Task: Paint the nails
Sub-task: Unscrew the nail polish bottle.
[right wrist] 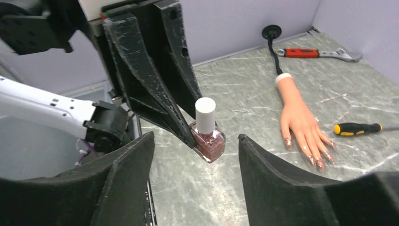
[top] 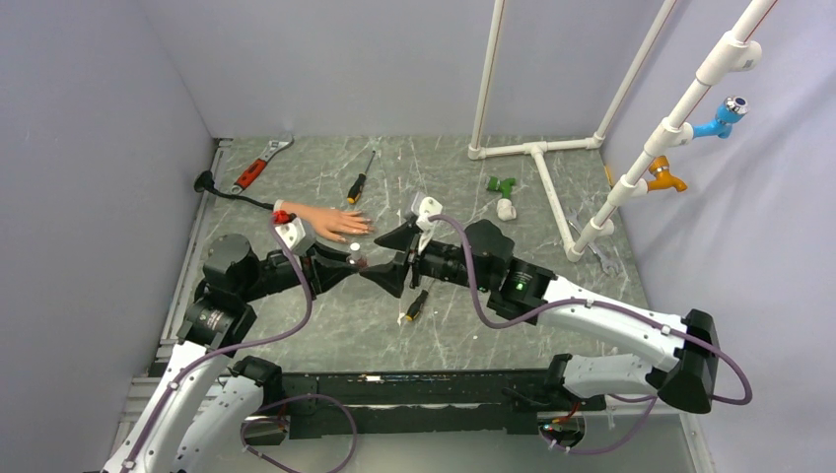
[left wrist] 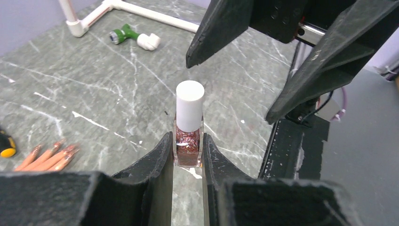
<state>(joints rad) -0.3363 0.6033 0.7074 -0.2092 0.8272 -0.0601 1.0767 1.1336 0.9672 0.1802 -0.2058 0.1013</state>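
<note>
Nails (right wrist: 320,160): 5 tiny tips on the flesh-coloured mannequin hand (right wrist: 299,117), which lies flat on the grey table (right wrist: 263,89). In the top view the hand is at 11 o'clock of the polish bottle (top: 355,261), near it but not touching, fingers pointing to 3 o'clock. The nails show a coppery glitter; whether that is fresh polish cannot be told.

Left gripper (left wrist: 187,150): clamped on the glass body of the bottle, 1 finger on each side, bottle upright well above the table. White cap (left wrist: 189,106) is on.

Right gripper (right wrist: 195,141): jaws spread wide, holding nothing, facing the bottle from 3 o'clock in the top view. In the left wrist view its fingertips sit above and beyond the cap, apart from it.

Step in hand, as judged: opening the bottle, with the left arm as a vise and the right arm lining up on the cap.

Next move calls for: centring the right jaws on the cap, closing squarely, then twisting while the left grip resists. Risk: a smooth cap slipping, or the bottle tilting.

Nearby: a yellow-handled screwdriver (right wrist: 357,128) at 3 o'clock of the fingers in the right wrist view.
</note>
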